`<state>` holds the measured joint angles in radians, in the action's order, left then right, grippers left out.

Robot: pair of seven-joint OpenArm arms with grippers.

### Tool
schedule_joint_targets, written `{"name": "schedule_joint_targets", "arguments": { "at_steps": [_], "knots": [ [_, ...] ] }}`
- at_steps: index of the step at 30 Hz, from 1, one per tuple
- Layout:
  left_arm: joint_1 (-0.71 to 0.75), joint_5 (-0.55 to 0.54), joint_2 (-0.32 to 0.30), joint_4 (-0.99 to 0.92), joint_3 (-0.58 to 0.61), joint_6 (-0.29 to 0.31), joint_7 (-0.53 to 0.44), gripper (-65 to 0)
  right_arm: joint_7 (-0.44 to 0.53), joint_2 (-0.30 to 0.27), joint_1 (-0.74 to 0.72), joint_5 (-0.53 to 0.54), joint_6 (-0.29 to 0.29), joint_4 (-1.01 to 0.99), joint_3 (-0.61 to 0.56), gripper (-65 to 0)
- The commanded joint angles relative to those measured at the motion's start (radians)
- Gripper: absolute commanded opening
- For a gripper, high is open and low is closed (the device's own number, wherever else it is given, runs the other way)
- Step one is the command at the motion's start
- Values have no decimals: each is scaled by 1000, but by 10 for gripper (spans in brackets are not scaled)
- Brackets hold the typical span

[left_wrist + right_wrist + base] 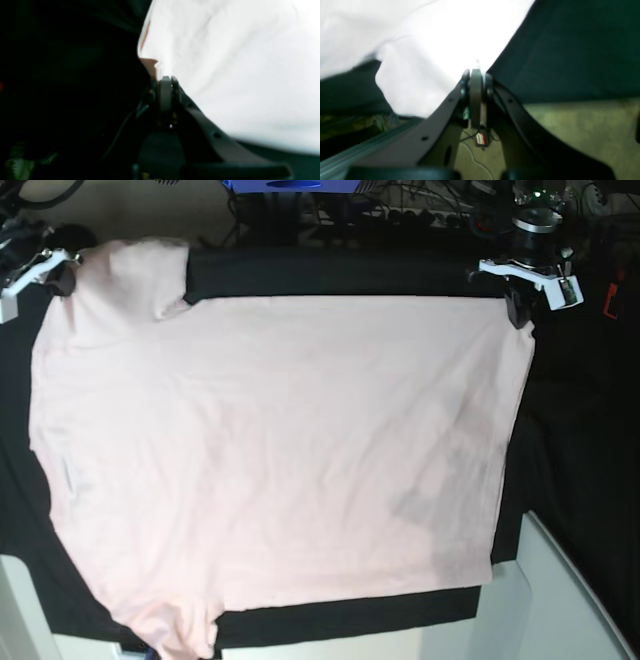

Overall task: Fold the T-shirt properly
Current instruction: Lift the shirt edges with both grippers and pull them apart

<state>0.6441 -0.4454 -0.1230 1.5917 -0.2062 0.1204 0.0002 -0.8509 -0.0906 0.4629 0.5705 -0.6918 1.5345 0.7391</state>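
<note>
I note both wrist views blurred, the pale pink cotton T-shirt [237, 75] glaring white; base view evenly lit, sharp.

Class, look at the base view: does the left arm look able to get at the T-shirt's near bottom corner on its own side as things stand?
Probably not yet: the left gripper is shut on the T-shirt at its far corner, so it must release first. Nothing lies between them on the black table cloth.

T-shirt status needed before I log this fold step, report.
Left gripper shut on T-shirt corner. Right gripper shut on opposite far corner. Shirt spread flat, plain side up. Nothing in the way.
</note>
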Motion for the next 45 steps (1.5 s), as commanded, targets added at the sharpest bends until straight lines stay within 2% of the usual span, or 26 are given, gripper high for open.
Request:
{"name": "schedule_joint_targets", "arguments": {
  "at_steps": [1, 8, 10, 14, 18, 22, 25, 27, 29, 33, 39, 45],
  "knots": [
    [16, 0, -8, 29, -17, -8, -27, -650, 0, -11, 10, 10, -6, 21, 15, -649],
    [72, 1, -8, 85, -35, -8, -26, -650, -6, -4, 73, 10, -6, 149, 21, -649],
    [85, 1, -5, 92, -34, -8, -26, -650, -41, -4, 75, 10, -6, 185, 26, -649],
    [96, 4, 23, 94, -35, -8, -26, -650, -89, -10, 47, 9, -6, 222, 27, -649],
    [92, 6, 24, 94, -31, -8, -24, -650, -126, -11, -3, 4, -6, 232, 26, -649],
    [70, 7, 24, 94, -29, -8, -21, -650, -167, -44, -59, 4, -6, 226, 21, -649],
    [43, 7, 23, 91, -35, -8, 44, -650, -190, -48, -103, 3, -6, 226, 26, -649],
    [13, 7, 23, 94, -37, -8, 97, -650, -204, -70, -131, 3, 19, 223, 21, -649],
    [-16, 6, 23, 94, -37, -8, 128, -650, -207, -76, -155, 3, 39, 222, 20, -649],
    [-70, 1, 23, 94, -37, -8, 166, -650, -209, -84, -189, 3, 42, 222, 18, -649],
    [-145, 0, 26, 101, -37, -8, 257, -650, -232, -136, -249, 3, 71, 156, 18, -649],
    [-200, 0, 26, 103, -37, -8, 271, -650, -232, -180, -319, 3, 76, 59, 17, -649]
  ]
}}
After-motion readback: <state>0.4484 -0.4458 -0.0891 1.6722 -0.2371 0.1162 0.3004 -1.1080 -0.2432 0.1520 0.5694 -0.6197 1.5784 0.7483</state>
